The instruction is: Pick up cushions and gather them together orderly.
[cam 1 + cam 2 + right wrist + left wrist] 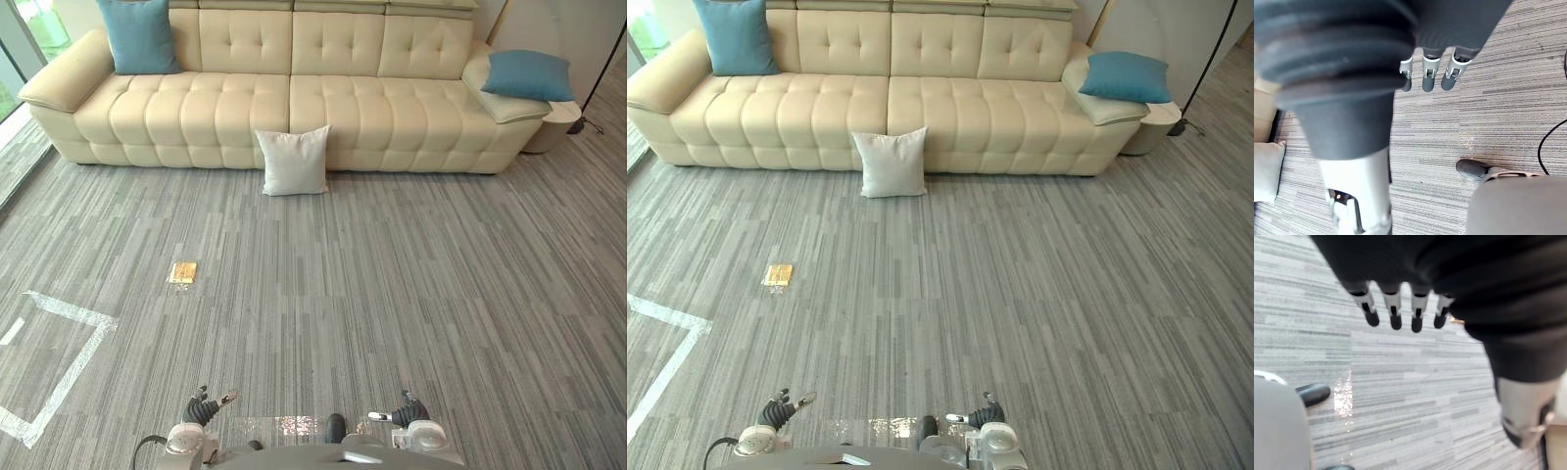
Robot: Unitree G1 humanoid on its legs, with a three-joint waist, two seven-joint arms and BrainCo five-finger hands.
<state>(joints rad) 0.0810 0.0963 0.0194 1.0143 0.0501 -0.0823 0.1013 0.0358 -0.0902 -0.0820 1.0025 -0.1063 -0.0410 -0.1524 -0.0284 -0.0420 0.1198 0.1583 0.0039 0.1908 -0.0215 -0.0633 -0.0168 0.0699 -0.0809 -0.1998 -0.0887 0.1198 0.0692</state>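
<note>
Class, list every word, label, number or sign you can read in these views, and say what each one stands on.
No text can be read anywhere.
On the carpet, the small yellow plate: too small to tell whether it bears print.
On the carpet, the white tape outline: a marking with no letters or numbers.
The white cushion, the left blue cushion, the right blue cushion and the sofa: plain, no label visible.

This is looking like a living room or lounge: a long cream tufted sofa (284, 103) is sitting on grey striped carpet (411, 294), carrying blue cushions (139, 35), with a white cushion (294, 161) leaning against its front.
</note>
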